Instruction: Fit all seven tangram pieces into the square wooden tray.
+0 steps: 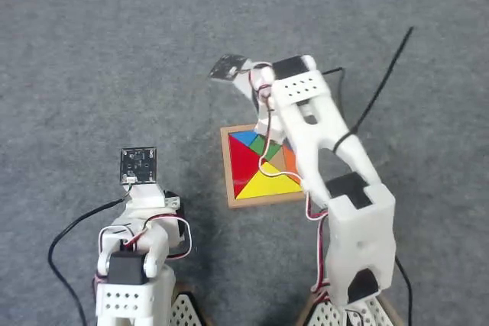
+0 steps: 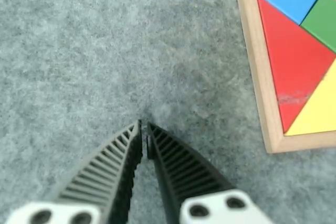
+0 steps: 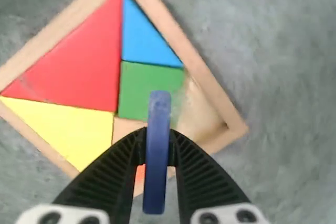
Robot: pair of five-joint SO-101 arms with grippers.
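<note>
Here the right pincer clamps a dark blue piece edge-on between its two black fingers. The piece sticks out a little past the fingertips. Straight below and ahead of this pincer lies the square wooden tray, resting on the grey counter. Just beyond the tip of the held piece sits the green square, and farther out is the light blue triangle. The big red triangle and the yellow triangle fill the half of the tray to one side of the pincer. A patch of bare wood shows on the other side, next to the green square. An orange piece lies in the tray beneath the right arm.

The left pincer hangs low over bare counter, its tips drawn together with only a sliver between them and nothing gripped. The tray is well apart from it, ahead and toward the right arm's side.
</note>
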